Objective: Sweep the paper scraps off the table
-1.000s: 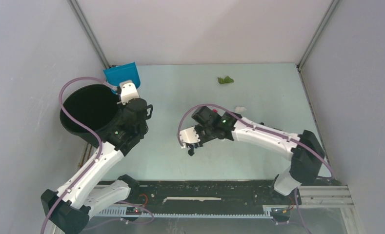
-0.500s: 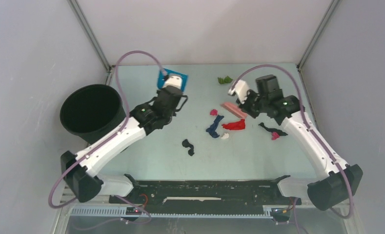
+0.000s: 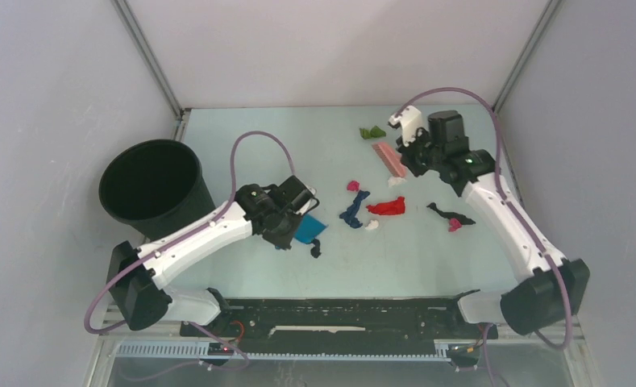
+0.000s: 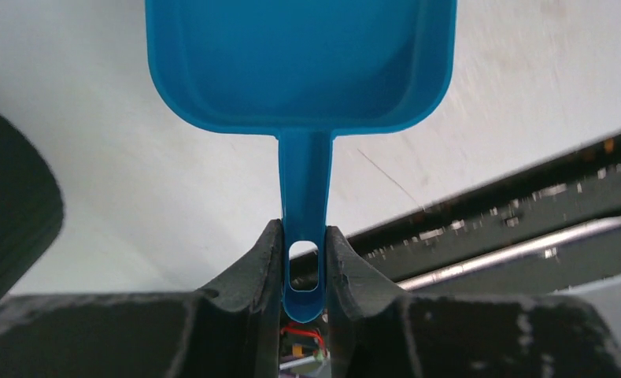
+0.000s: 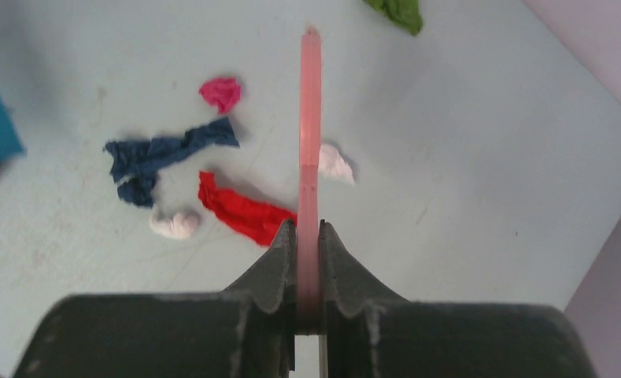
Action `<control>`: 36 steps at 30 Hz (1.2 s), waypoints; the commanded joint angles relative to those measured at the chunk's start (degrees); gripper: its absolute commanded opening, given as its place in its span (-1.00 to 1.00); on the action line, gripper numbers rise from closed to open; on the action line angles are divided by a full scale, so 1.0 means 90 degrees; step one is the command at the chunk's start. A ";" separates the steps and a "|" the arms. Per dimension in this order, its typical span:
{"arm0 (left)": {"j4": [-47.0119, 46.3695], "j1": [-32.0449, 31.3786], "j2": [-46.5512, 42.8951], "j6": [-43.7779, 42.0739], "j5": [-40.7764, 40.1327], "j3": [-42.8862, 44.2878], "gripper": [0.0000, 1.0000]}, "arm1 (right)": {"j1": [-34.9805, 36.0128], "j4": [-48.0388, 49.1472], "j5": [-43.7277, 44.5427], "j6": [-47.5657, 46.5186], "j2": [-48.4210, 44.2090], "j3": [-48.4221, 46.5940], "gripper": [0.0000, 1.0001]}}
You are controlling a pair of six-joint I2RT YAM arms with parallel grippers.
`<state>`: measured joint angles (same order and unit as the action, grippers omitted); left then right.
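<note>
Paper scraps strewn across desk, between the two hands. Left hand clenched on blue dustpan handle, pan just beside black scrap. Right hand clamped on pink brush, at cluster's far edge, near green scrap.

dustpan: moved nearer, beside black scrap | brush: shifted farther back

Soft even light; the table shows slight motion blur.
</note>
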<state>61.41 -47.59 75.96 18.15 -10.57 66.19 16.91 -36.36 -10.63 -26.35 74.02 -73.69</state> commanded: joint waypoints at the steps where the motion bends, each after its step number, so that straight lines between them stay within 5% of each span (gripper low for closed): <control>1: 0.0440 -0.0414 -0.0208 0.0261 0.0839 -0.0146 -1.00 | 0.0583 0.0651 0.1097 0.0634 0.0771 -0.0625 -1.00; 13: 0.0223 -0.0821 -0.1295 0.1087 0.1520 -0.1211 -1.00 | 0.1384 -0.1096 0.2514 0.0897 0.3422 -0.3055 -1.00; 24: -0.0153 -0.1040 -0.0897 0.1247 0.1346 -0.1950 -1.00 | 0.2014 -0.1543 0.2314 0.1281 0.3854 -0.2997 -1.00; 36: -0.0850 -0.1040 0.0049 0.0971 0.1397 -0.1573 -1.00 | 0.2809 -0.1886 0.0723 0.1863 0.3605 -0.2300 -1.00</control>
<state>57.01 -56.58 73.19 28.36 1.83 48.64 39.90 -49.47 5.72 -14.66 108.20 -95.74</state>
